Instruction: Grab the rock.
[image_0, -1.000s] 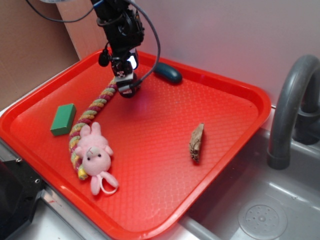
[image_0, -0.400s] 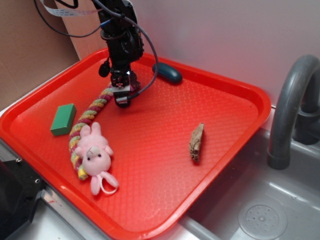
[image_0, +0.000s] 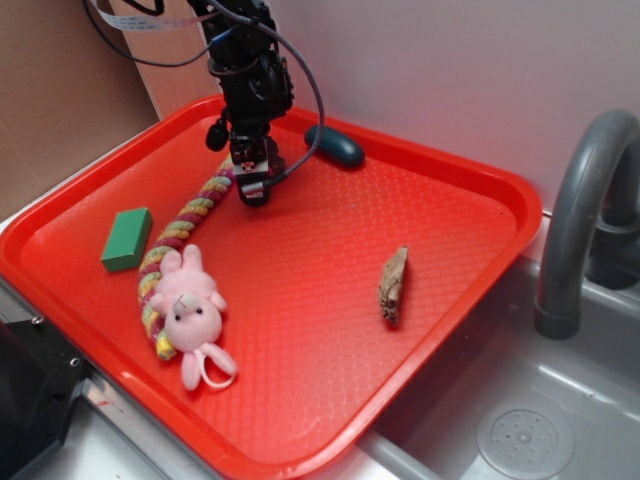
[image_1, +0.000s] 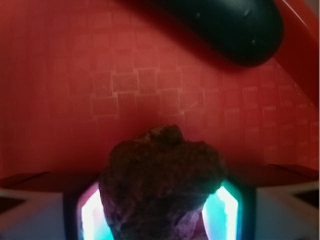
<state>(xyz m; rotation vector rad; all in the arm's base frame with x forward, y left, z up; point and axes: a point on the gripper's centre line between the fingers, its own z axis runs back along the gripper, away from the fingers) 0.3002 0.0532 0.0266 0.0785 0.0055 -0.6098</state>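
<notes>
Tool: the tool (image_0: 253, 190) is closing on the rock (image_1: 160, 185). In the wrist view the rock sits between the two lit pads and fills the gap.

Rock: it is brown, bumpy and rough. It is between the tool's fingers, at the tip. In the outside view it is too small and too hidden to see well.

What changed: a second ago the tool was higher above the tray. Now it has moved down a little and toward the back of the tray.

What that means: I think the grab is under way. I cannot tell how high the rock is, or if it is off the tray at all. The job left is to keep holding tight so the rock does not slip out.

Just beside the tool: the rope (image_0: 190, 215) with many colors. Its top end is close to the tool's left side.

Behind the tool: a smooth dark oval thing (image_0: 336, 146), near the back edge of the tray. It shows at the top of the wrist view too.

Below the tool: the red tray (image_0: 470, 200).

Farther off: a pink bunny toy (image_0: 190, 310), a green block (image_0: 127, 238), and a flat tan piece of bark (image_0: 393, 284).

Past the tray: a grey faucet (image_0: 580, 220) over the sink (image_0: 520, 420).
</notes>
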